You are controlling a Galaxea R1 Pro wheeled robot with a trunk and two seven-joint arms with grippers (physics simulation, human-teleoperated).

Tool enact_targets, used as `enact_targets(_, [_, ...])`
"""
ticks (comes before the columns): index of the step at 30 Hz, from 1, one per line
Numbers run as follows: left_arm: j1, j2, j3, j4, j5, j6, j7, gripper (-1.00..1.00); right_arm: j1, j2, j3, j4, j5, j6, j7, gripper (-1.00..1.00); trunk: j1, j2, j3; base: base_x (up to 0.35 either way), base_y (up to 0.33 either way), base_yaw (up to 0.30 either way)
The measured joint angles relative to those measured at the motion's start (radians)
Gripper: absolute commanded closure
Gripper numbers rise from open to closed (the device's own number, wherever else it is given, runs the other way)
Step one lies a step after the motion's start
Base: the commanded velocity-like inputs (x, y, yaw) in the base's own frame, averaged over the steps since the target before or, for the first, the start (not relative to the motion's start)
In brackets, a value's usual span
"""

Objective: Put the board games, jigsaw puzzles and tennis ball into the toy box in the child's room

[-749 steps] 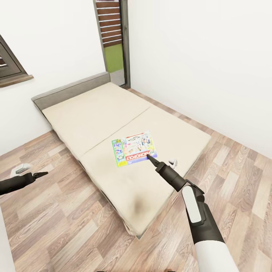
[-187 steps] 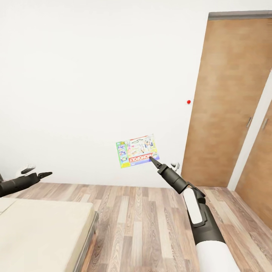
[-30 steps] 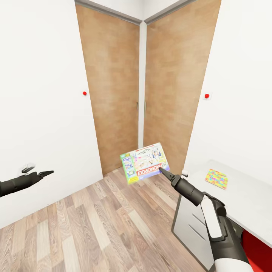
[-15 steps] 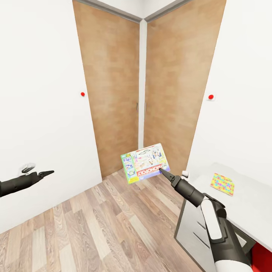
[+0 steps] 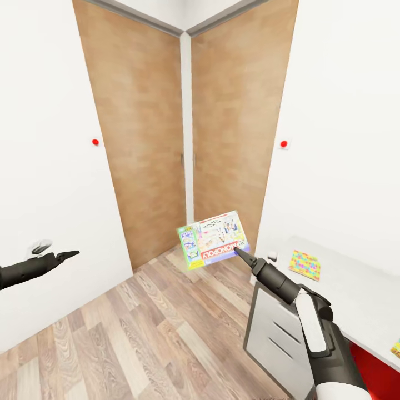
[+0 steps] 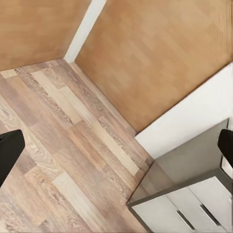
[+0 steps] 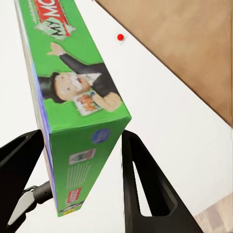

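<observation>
Held in mid-air, clear of every surface: the Monopoly board game [image 5: 214,240], tilted with its printed lid toward the head camera, above the wooden floor [image 5: 139,333] and just beside the near end of the table [image 5: 355,289]. Clamped by one edge in the right gripper [image 5: 240,254]; seen in the right wrist view as a green side panel [image 7: 77,97] wedged between the two black fingers [image 7: 141,179].

Judged to be the carrying step, with the game in transit toward the table. Called for next, probably: turning and rolling on along the table until the toy box comes into sight, then reaching over its rim before letting go.

Lay flat on the tabletop: one jigsaw puzzle [image 5: 304,265], well apart from the held game. Hung off to the side, nothing in it: the left gripper [image 5: 65,256], fingers spread wide in its wrist view. Stood behind: two wooden doors [image 5: 144,166] meeting in the corner.

Cut off at the picture's edge: the far run of the table. Too clipped to name for certain: a coloured scrap at the edge [image 5: 396,349]. Hidden behind the game: the actual pad contact.
</observation>
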Motion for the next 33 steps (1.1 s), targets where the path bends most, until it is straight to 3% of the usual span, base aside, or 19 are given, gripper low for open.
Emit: enact_targets(33, [-0.001,0.000,0.000,0.000,0.000,-0.002,0.000,-1.00,0.000,0.000,0.000,-0.001,0.001,-0.002,0.000,1.00,0.000,-0.002,0.025,0.000,0.019,-0.250])
